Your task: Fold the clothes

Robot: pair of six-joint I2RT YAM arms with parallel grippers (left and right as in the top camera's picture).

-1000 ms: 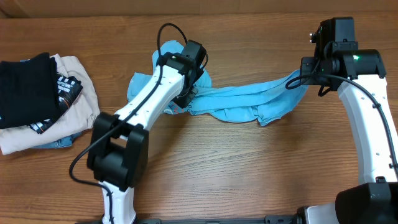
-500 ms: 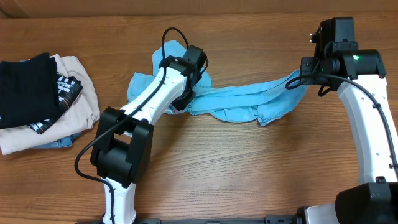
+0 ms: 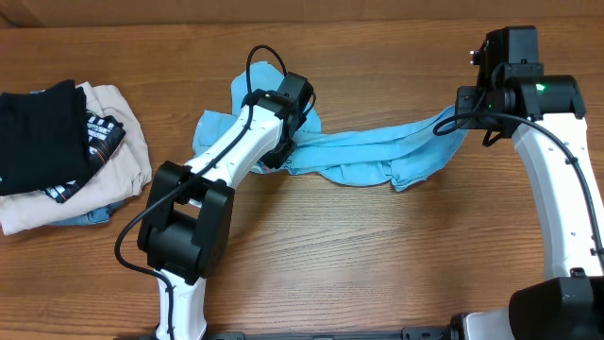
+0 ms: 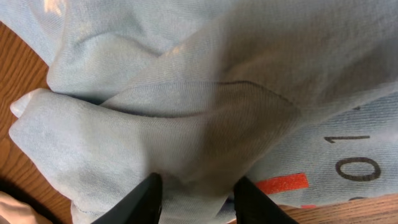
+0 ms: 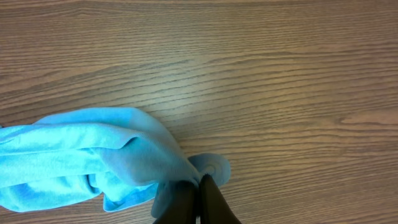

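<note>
The light sky-blue T-shirt (image 3: 368, 151) lies crumpled and stretched in a band across the middle of the table. My left gripper (image 3: 286, 134) is at its left end. In the left wrist view the fingers (image 4: 198, 185) are closing on a thick fold of the shirt (image 4: 186, 124), with coral-red and dark print showing at the right. My right gripper (image 3: 462, 121) is at the shirt's right end. In the right wrist view its fingers (image 5: 198, 185) are shut on a corner of the blue cloth (image 5: 93, 155), well above the wood.
A pile of folded clothes sits at the left edge: a black garment (image 3: 38, 132) on a beige one (image 3: 118, 142). The wooden table (image 3: 377, 255) is bare in front of the shirt.
My left arm has lowered slightly at the shirt's left end. The shirt and the right arm look unchanged.
</note>
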